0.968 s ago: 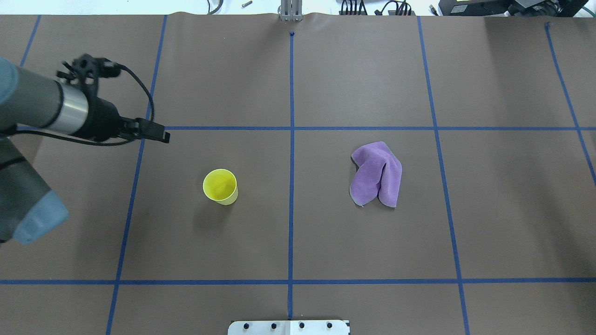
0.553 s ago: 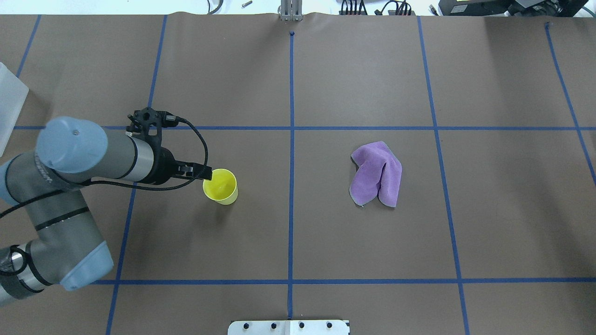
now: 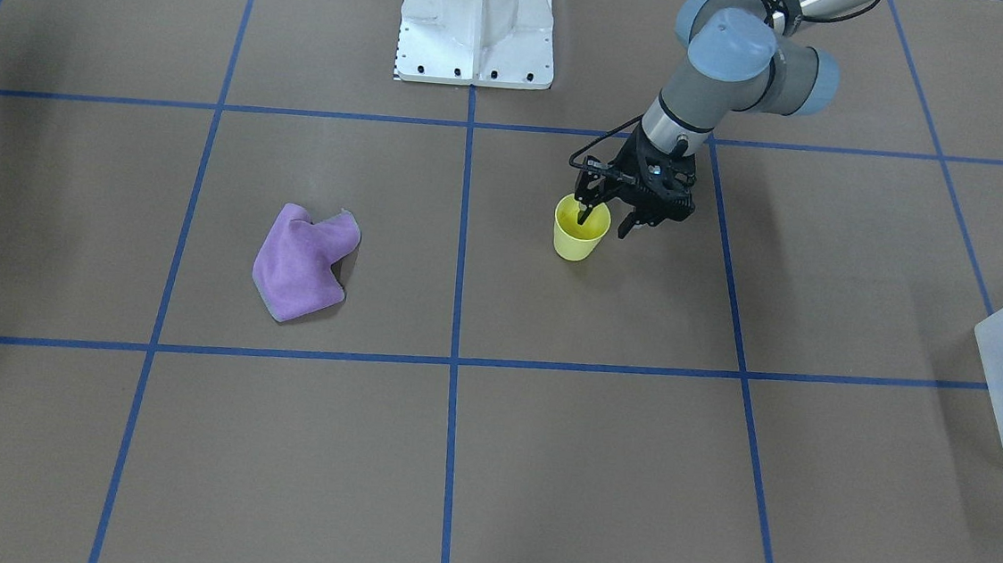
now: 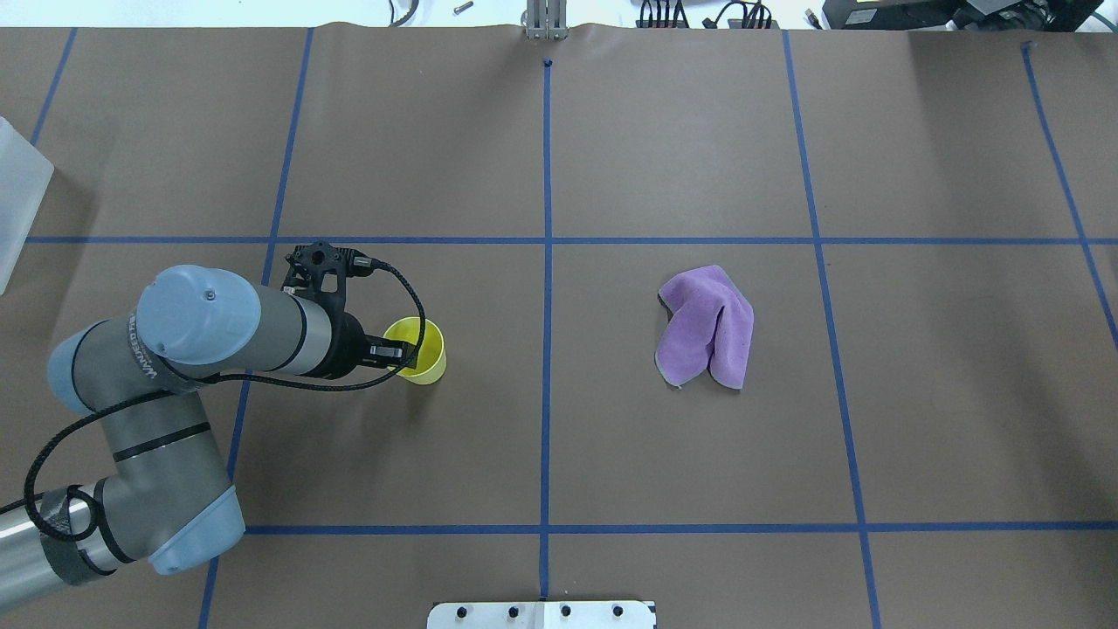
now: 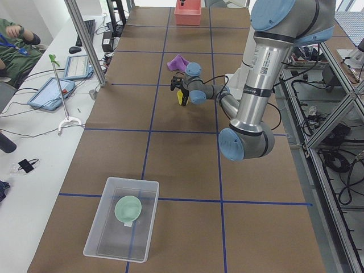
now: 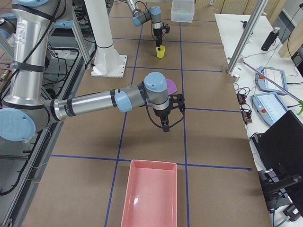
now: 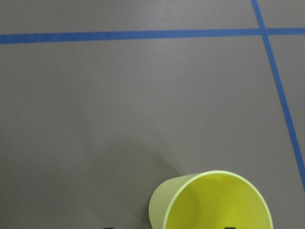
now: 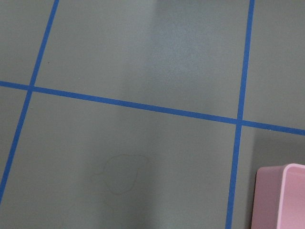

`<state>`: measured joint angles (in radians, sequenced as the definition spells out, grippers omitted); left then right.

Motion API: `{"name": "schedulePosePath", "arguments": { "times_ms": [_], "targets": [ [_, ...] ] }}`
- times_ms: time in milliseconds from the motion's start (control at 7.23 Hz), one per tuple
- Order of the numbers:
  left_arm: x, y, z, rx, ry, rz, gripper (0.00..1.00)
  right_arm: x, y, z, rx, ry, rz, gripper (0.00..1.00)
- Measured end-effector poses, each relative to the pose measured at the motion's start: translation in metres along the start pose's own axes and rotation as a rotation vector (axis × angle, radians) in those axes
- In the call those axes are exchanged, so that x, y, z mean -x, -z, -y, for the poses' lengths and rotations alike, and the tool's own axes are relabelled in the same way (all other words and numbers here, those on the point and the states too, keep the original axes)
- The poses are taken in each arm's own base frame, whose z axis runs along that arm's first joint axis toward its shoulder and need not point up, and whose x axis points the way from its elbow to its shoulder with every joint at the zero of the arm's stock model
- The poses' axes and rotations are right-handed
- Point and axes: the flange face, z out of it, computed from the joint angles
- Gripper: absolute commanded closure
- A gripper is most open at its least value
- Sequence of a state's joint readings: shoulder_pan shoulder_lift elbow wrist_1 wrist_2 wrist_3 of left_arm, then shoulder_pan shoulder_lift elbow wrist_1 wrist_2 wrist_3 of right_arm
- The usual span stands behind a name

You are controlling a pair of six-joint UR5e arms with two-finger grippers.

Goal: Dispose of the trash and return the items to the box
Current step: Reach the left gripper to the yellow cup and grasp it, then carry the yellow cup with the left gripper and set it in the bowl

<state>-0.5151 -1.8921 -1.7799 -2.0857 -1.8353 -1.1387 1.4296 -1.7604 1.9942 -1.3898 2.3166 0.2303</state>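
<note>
Left tool [image 3: 603,221] has its jaws apart and straddles the rim of the upright cup [image 3: 578,238], centre-right in the front view: one finger inside, one outside. Bowl [image 5: 128,209] sits in the box [image 5: 94,227], lower left of the left view. Right tool [image 6: 164,126] hangs over the counter [image 4: 611,437], mid-frame in the right view; can't tell its state.

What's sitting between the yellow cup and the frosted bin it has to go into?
Nothing visible: the stretch of table between the yellow cup and the bin holds no objects. The green bowl already inside leaves room beside it.
</note>
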Motion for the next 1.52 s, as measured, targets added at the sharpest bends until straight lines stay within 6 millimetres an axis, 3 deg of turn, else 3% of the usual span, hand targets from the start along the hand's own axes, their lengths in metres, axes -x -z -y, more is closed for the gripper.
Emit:
{"name": "schedulePosePath", "arguments": {
  "times_ms": [415, 691, 830, 1106, 1521],
  "targets": [
    [-0.006, 0.009, 0.002, -0.009, -0.003, -0.018, 1.00, 0.000, 0.000, 0.000, 0.000, 0.000, 0.001, 0.00],
    [0.000, 0.045, 0.022, -0.048, 0.013, -0.040, 1.00, 0.000, 0.000, 0.000, 0.000, 0.001, 0.001, 0.00],
    [0.024, 0.069, 0.042, -0.060, 0.046, -0.029, 1.00, 0.000, 0.000, 0.000, 0.001, 0.000, 0.001, 0.00],
    [0.115, 0.128, 0.092, -0.080, 0.138, 0.018, 1.00, 0.000, -0.001, 0.000, 0.001, 0.001, 0.003, 0.00],
    [0.283, 0.211, 0.141, -0.076, 0.020, 0.148, 1.00, 0.001, -0.001, 0.000, 0.002, 0.001, 0.003, 0.00]
  ]
}}
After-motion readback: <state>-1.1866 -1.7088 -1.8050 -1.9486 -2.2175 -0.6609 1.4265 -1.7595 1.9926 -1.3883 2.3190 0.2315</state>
